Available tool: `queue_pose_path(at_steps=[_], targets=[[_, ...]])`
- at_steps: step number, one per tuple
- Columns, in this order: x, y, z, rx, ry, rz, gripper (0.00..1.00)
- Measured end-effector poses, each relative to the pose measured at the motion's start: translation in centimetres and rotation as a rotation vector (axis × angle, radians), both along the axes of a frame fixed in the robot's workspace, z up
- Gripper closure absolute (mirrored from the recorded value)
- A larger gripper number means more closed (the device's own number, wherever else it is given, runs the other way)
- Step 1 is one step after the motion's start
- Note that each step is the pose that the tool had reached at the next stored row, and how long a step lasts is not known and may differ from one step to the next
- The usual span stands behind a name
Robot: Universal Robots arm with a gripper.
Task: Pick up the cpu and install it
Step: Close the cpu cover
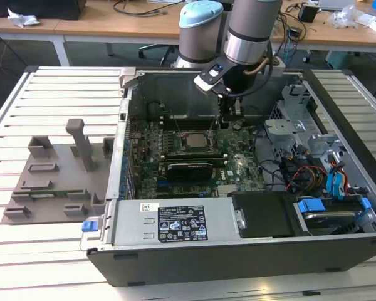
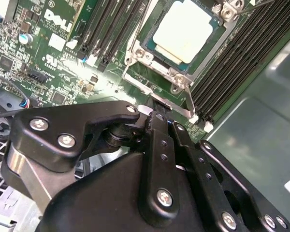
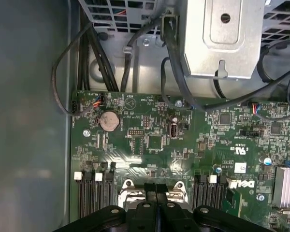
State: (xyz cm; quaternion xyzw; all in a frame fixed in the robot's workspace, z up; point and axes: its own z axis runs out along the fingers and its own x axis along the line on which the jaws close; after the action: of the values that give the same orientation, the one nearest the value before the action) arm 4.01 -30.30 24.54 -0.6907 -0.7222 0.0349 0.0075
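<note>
CPU (image 1: 193, 139) lies in the socket (image 1: 180, 142) on the motherboard (image 1: 150, 169) of the open computer case (image 1: 238, 257) in the exterior view. Judge pick-up and placement as done. The claw (image 1: 230, 116) hangs low over the board, just beside the socket on the exterior view's right.

In the second wrist view, the CPU (image 2: 188, 29) sits flat inside the socket (image 2: 133, 53), apart from the claw (image 2: 154, 112). The claw's body leaves the near side of the socket in view, so you can see that the retention lever is not latched.

In the first wrist view, the claw (image 3: 156, 186) is clenched, fingers pressed together with nothing between them. It covers most of the socket (image 3: 127, 189).
</note>
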Motion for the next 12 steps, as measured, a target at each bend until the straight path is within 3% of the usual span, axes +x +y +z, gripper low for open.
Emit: queue_pose_path(at_steps=[12], targets=[[-1.15, 0.00, -0.02, -0.0001, 0.0000, 0.000, 0.89]])
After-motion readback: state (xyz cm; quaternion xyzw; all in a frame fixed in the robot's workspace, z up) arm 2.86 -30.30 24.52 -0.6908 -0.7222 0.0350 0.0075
